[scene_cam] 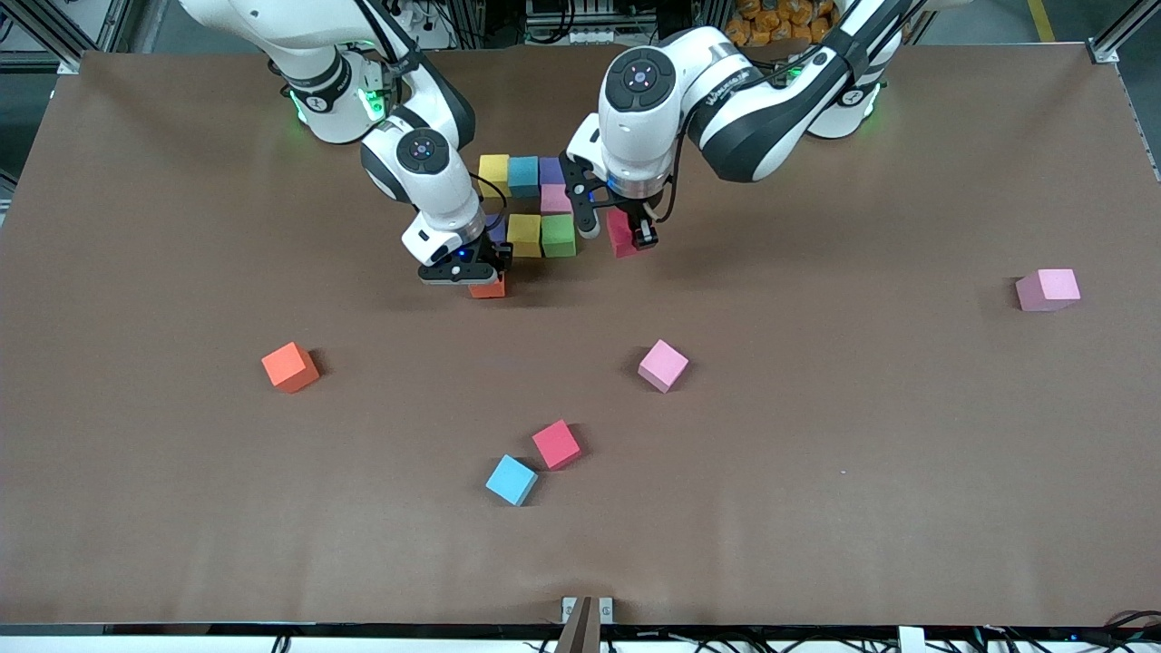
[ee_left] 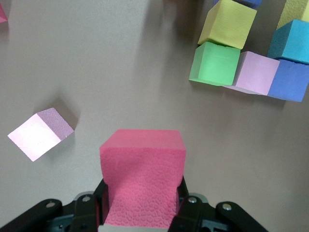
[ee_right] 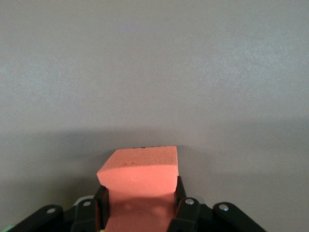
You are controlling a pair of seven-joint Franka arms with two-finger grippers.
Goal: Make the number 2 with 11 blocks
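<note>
The partial number 2 lies on the table: a row of yellow, teal and purple blocks, a pink block under the purple, then a yellow and green row with a purple block half hidden by the right arm. My right gripper is shut on an orange block, low beside that purple block. My left gripper is shut on a red block, over the table beside the green block.
Loose blocks lie nearer the front camera: orange, pink, red and light blue. Another pink block sits toward the left arm's end of the brown table.
</note>
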